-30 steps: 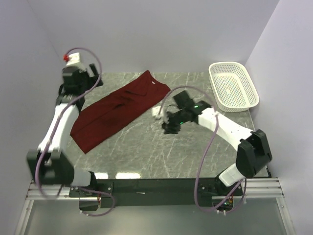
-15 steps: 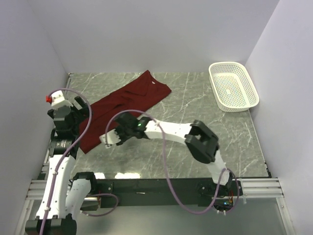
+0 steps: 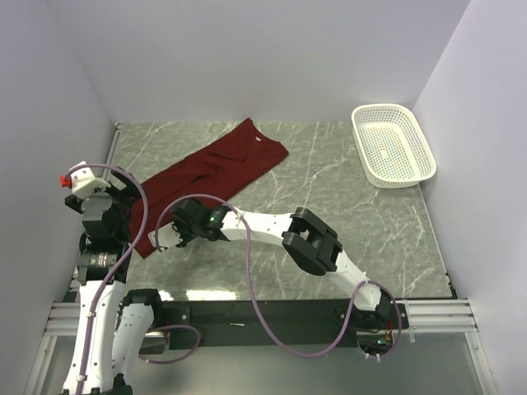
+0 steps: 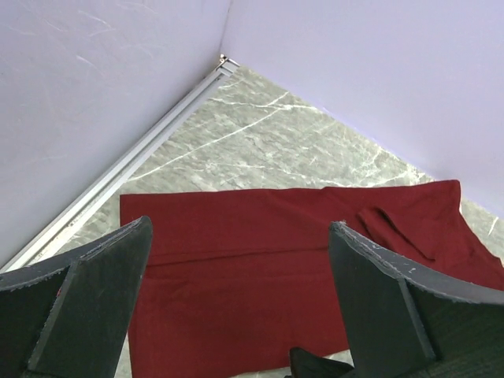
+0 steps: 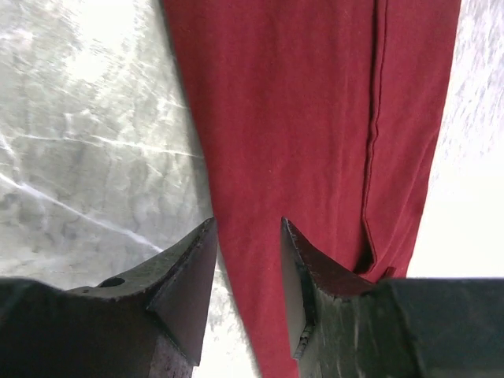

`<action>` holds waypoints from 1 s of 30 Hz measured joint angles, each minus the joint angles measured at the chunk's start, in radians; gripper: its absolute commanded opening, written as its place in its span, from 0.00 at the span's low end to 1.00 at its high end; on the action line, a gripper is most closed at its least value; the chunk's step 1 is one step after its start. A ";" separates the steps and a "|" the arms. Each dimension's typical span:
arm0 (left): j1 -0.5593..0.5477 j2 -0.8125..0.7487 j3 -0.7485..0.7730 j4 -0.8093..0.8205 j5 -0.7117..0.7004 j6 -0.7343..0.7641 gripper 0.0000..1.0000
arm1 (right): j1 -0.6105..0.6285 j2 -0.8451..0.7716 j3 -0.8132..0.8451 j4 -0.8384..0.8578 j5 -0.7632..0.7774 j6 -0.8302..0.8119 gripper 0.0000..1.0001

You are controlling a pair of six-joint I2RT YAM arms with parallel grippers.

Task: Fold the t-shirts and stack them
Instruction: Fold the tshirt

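Maroon t-shirt [image 3: 206, 174] lies in 1 long strip, soft and limp, best pinched at a hem corner. Left gripper [image 4: 240, 228], spread wide and empty, has it just ahead. Right gripper [image 5: 248, 236], half open and holding nothing, hangs over its long edge. The right wrist view shows that; the overhead view shows it too.

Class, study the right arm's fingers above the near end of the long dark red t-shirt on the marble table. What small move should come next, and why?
Probably lower the right gripper and close its fingers on the dark red cotton t-shirt. They stand apart over the cloth's edge, gripping nothing, and the shirt lies long, not yet folded across.
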 measured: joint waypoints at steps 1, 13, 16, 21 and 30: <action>0.000 -0.005 0.000 0.000 -0.002 0.000 0.99 | 0.000 0.001 0.005 -0.003 0.003 0.000 0.44; -0.005 -0.018 0.000 0.000 -0.011 0.000 0.99 | 0.002 0.048 0.062 -0.043 0.008 0.014 0.40; -0.006 -0.019 0.000 0.000 -0.012 0.000 0.99 | 0.004 0.048 0.062 -0.047 0.002 0.016 0.40; -0.006 -0.019 0.000 0.000 -0.016 0.000 0.99 | 0.006 0.049 0.063 -0.060 -0.011 0.019 0.39; -0.006 -0.019 0.000 -0.001 -0.020 0.000 0.99 | 0.006 0.109 0.119 -0.060 -0.009 0.027 0.33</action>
